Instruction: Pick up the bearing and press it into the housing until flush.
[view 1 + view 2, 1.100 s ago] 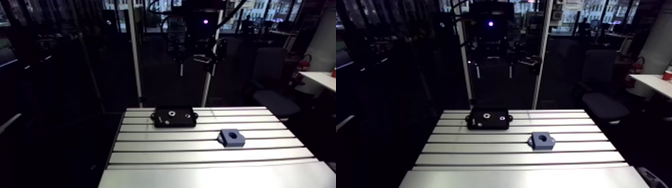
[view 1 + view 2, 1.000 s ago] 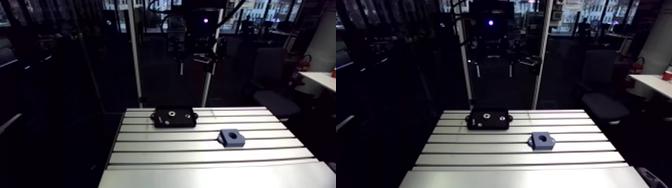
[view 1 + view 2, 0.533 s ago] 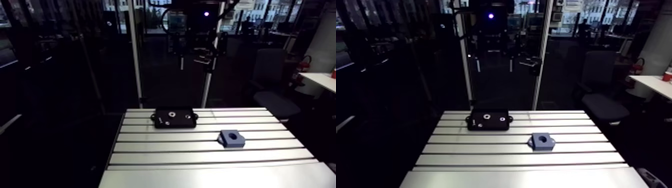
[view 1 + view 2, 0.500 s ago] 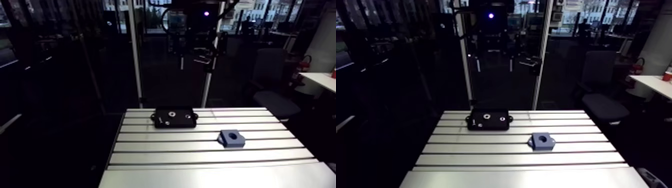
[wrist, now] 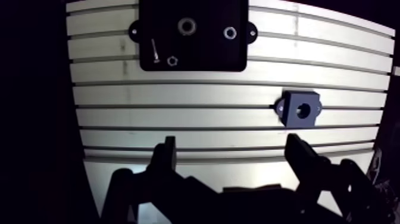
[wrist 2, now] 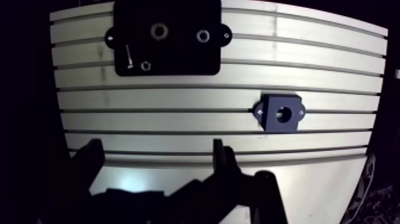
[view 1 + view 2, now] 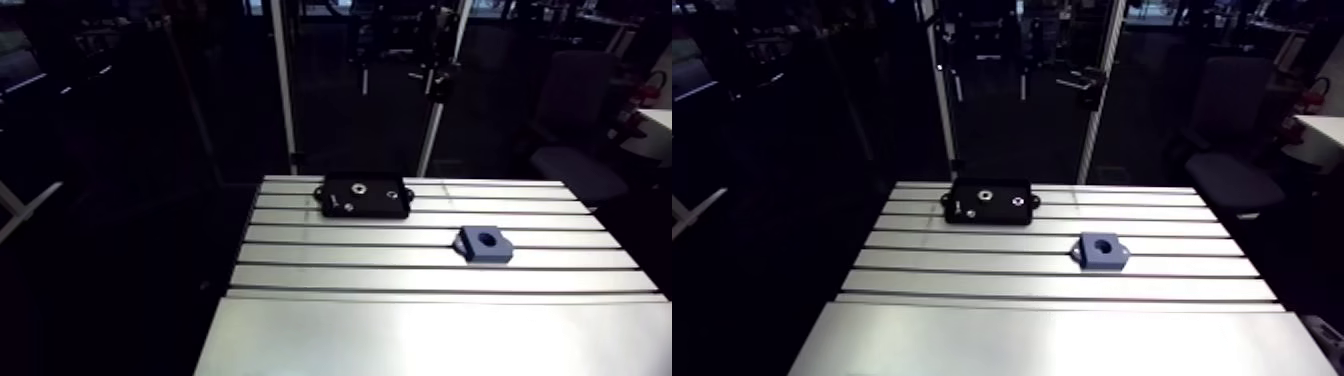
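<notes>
Bearing (image 5: 187,25) is found in the black tray (image 5: 202,56), well ahead of the gripper (image 5: 231,144), whose fingers (image 5: 166,156) are held wide apart and empty; housing (image 5: 300,109) is placed nearer, ahead of one finger.

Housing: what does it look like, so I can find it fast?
Look at the slotted aluminium table. A flat black tray with small metal parts lies at its far end; the housing sits alone on the bare slats, nearer the gripper. It is the blue-grey block with one round hole.
</notes>
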`<state>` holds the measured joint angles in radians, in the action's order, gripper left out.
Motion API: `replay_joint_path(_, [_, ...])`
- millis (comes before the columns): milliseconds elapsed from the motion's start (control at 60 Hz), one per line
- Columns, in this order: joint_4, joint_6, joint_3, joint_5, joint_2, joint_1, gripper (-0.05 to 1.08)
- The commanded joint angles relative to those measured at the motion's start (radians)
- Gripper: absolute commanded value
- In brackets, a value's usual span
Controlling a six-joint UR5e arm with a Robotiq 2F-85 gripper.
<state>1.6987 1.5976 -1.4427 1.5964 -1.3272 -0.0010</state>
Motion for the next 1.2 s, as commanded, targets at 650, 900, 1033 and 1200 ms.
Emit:
replay_joint_path(650, [0.165, -0.002, 0.114, 0.006, 0.34, 0.033, 0.0])
replay_joint_path(900, [0.206, 0.003, 0.106, 0.001, 0.378, 0.033, 0.0])
replay_joint_path(1033, [0.225, 0.002, 0.107, 0.001, 0.399, 0.035, 0.0])
replay_joint_path(1200, [0.239, 0.003, 0.104, -0.003, 0.408, 0.033, 0.01])
